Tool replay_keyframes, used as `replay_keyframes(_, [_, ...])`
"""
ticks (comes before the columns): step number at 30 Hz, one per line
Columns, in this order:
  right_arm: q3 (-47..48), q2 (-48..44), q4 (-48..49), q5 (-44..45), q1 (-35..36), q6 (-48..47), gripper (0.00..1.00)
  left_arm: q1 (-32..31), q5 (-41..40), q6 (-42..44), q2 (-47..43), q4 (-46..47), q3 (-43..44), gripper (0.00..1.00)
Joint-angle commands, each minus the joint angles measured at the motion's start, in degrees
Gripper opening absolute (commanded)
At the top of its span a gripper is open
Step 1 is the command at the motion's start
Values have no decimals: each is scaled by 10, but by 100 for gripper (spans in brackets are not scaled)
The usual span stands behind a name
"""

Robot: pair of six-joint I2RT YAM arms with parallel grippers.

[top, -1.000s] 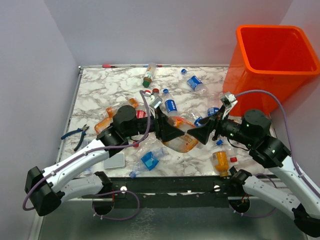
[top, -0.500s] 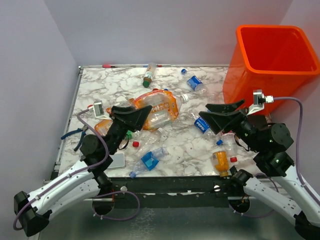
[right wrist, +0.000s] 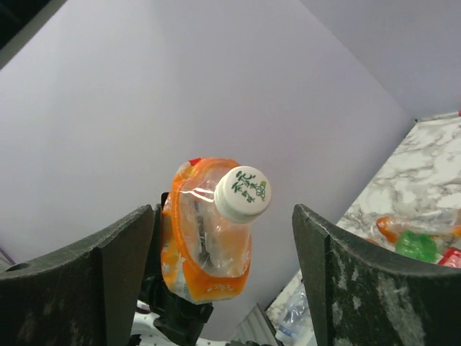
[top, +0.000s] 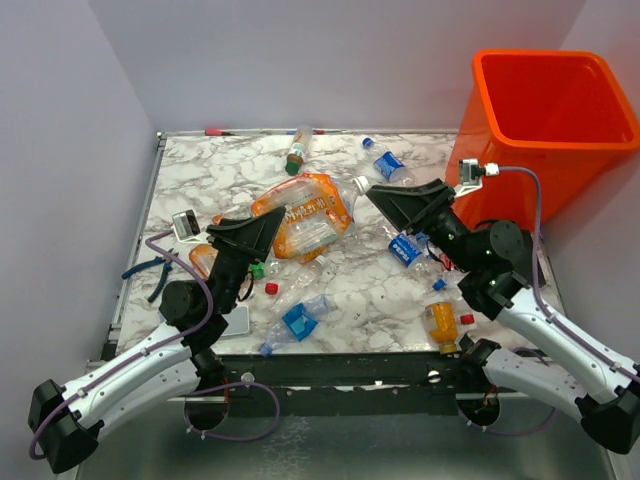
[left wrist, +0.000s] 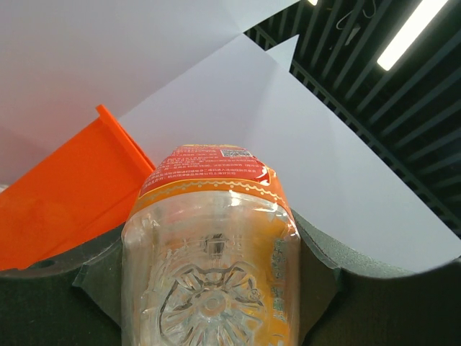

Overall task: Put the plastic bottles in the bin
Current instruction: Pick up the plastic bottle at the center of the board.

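My left gripper (top: 262, 228) is shut on a large clear bottle with an orange label (top: 305, 215) and holds it raised above the table, cap end pointing right. In the left wrist view the bottle's base (left wrist: 209, 288) fills the space between the jaws, with the orange bin (left wrist: 65, 202) behind it. My right gripper (top: 392, 200) is open and empty, level with the bottle's white cap (top: 361, 186). In the right wrist view the cap (right wrist: 243, 193) sits ahead between the spread jaws, untouched. The bin (top: 545, 120) stands at the far right. Several small bottles lie on the table.
Blue-labelled bottles (top: 389, 166) (top: 405, 250), an orange bottle (top: 440, 322), a green-capped bottle (top: 296, 155) and a crushed blue one (top: 300, 318) lie on the marble top. Pliers (top: 152, 268) and a grey pad (top: 232, 320) lie at the left. Walls close in on both sides.
The left arm has raised the large bottle further and drawn back left. The right gripper let go of it, pulled back, then swung left and up toward its cap.
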Motion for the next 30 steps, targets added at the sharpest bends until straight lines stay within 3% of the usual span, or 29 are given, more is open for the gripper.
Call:
replay_keyframes(1, [0,31,111,-14,2,49,77,-1,-11,-20,0,46,-6,0])
replay_keyframes(6, [8,69,139,-20,3,77,66,0,-7,-25,7,55,-6,0])
replay_keyframes(12, [17,99,168,-43,2,101,61,0,-7,-29,12,63,-10,0])
replay_keyframes(16, [16,103,175,-45,3,109,48,0,-6,-30,17,64,-10,0])
replay_keyframes(20, [14,112,203,-63,3,118,29,0,-7,-34,21,63,-15,0])
replay_keyframes(21, [14,112,212,-68,3,116,24,0,-5,-34,22,63,-16,12])
replay_keyframes(24, [17,100,205,-72,3,97,6,0,-1,-29,20,61,-19,76])
replay_keyframes(25, [22,91,186,-69,3,83,1,-1,-2,-27,16,53,-19,93])
replay_keyframes(26, [32,78,153,-65,2,63,0,0,-6,-25,8,38,-18,98])
replay_keyframes(30, [120,20,-51,-34,3,-92,0,0,-47,33,-45,-114,10,99])
